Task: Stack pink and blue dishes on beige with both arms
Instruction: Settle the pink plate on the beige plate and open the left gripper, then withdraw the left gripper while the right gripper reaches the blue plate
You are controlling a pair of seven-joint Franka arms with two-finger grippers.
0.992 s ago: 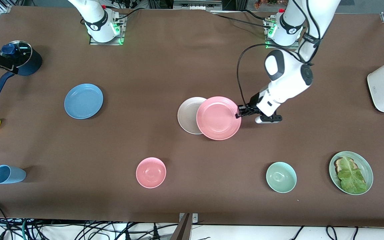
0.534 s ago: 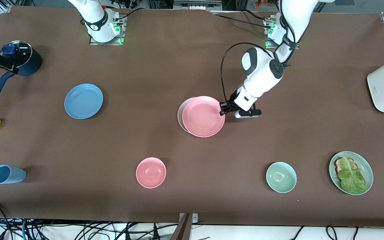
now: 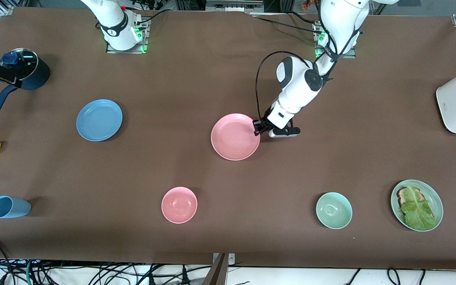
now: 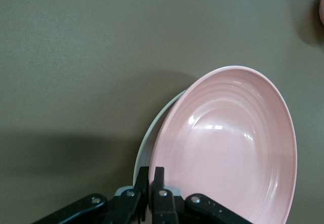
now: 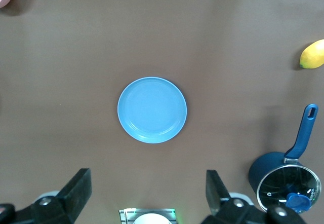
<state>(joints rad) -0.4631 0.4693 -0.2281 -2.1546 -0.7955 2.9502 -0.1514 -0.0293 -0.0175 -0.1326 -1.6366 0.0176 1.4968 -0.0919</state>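
From the front view, the left gripper (image 3: 257, 128) is closed on the rim of the pink plate (image 3: 235, 137), at the edge facing the left arm's end of the table (image 3: 228, 59). The pink plate sits directly over the beige plate, covering it so fully that none of the beige shows here. The blue plate (image 3: 99, 120) lies flat on the table well apart from that pair, toward the right arm's end. The right gripper's fingers appear at the left edge of this view, by the blue pot; the right arm's base (image 3: 122, 27) shows too. Nearer the camera sit a pink bowl (image 3: 179, 204), a pale green bowl (image 3: 334, 210), a green plate with toast and lettuce (image 3: 417, 204) and a light blue cup (image 3: 9, 207).

In the left wrist view, the jaws pinch the pink plate (image 4: 228, 148) at its rim, and the plate is tilted. A sliver of the beige plate (image 4: 152, 138) peeks out from under one edge (too thin to show whether the two touch).

In the right wrist view, the right gripper (image 5: 147, 193) hangs high over the blue plate (image 5: 152, 110) with its jaws spread wide and holding nothing. A lemon (image 5: 313, 54) and a dark blue lidded pot (image 5: 288, 176) lie toward the table's end.
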